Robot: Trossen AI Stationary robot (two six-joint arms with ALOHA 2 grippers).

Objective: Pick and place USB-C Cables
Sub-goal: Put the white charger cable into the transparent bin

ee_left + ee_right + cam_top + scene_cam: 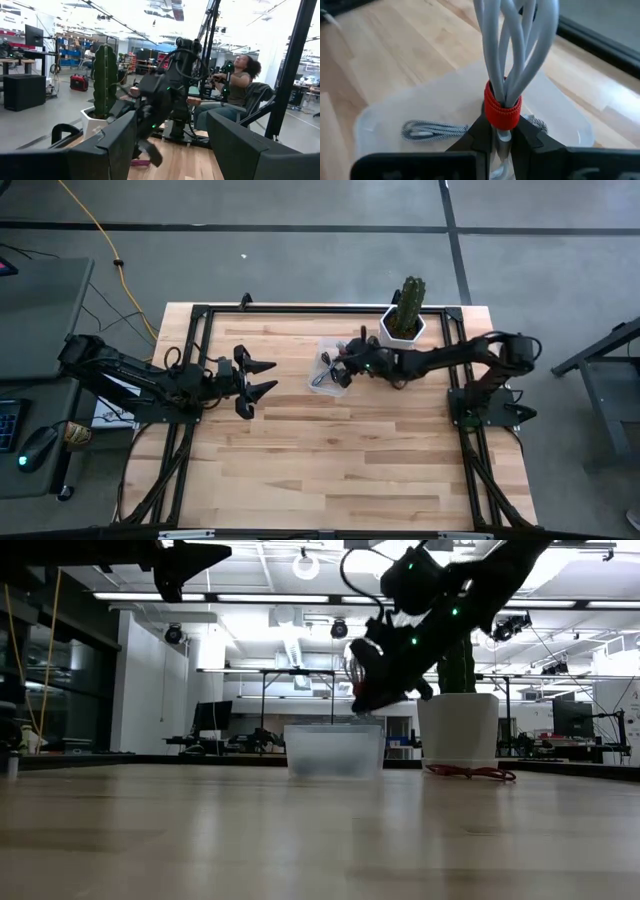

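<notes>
Placement is the step in hand: the right gripper [501, 142], clenched on the whitish cable [512, 45] just below its red band, hangs over the clear bin [570, 120] at upper centre of the high view, left of the potted cactus [405, 308]. A grey cable [432, 130] already lies coiled inside the bin. A dark red cable [470, 772] rests on the table in front of the white pot, low view right of centre. Next, as I judge it, the arm should lower slightly and release over the bin. The left gripper [262, 377] waits at middle left, fingers spread, holding nothing
</notes>
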